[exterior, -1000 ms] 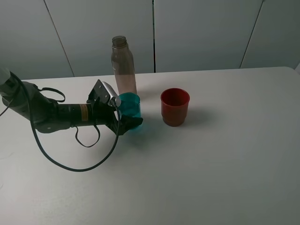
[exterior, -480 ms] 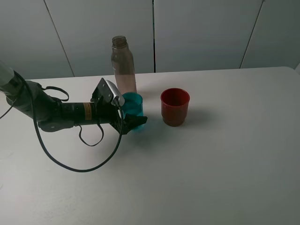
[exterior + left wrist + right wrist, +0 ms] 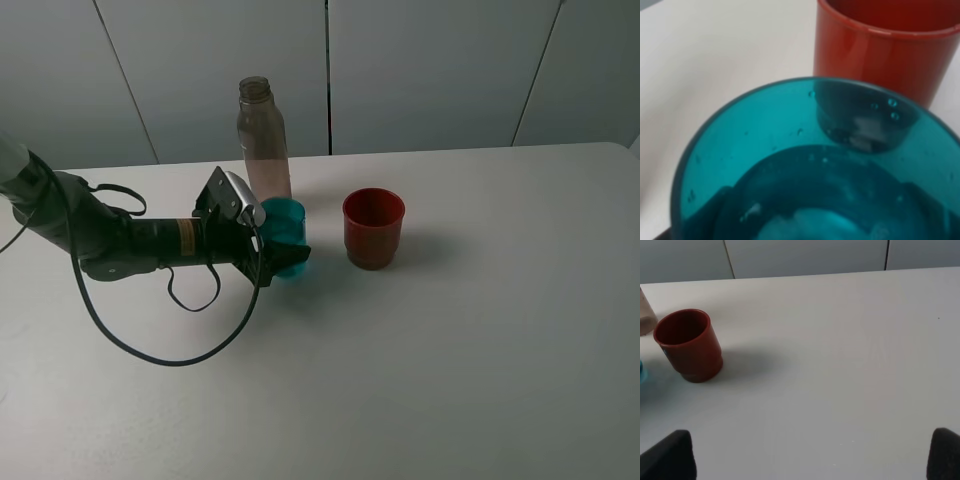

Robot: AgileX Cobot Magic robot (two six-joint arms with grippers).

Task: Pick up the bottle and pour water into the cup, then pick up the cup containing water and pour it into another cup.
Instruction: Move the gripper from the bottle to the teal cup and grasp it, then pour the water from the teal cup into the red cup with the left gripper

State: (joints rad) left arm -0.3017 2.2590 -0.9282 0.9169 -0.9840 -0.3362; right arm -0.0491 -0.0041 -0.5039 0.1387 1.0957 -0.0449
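Tabletop with three vessels, seen from the high camera. The left gripper (image 3: 277, 241) reaches in low over the table (image 3: 480, 350) on a dark arm (image 3: 110, 245), a black cable (image 3: 150, 350) looping beneath it. Its jaws are closed on the cup (image 3: 286, 226), one on each side, and the near finger (image 3: 292, 264) presses the lower wall. The teal cup stands upright with its base on the table, just in front of the bottle (image 3: 262, 150) and a little to the left of the red cup (image 3: 373, 228), with a narrow gap between the two cups. The bottle is upright and uncapped, taller than both.

Left wrist view: the cup (image 3: 740, 150) fills the frame, with droplets on its inner wall and dark finger shapes showing through the wall at both sides. The red cup (image 3: 880, 55) stands close behind.

Right wrist view: the right gripper (image 3: 807, 455) hangs above bare table, well apart from the vessels. Its fingertips (image 3: 670, 455) are spread wide and hold nothing. The red cup (image 3: 688, 345) stands upright in the distance, with the bottle's base (image 3: 645, 320) at the frame edge
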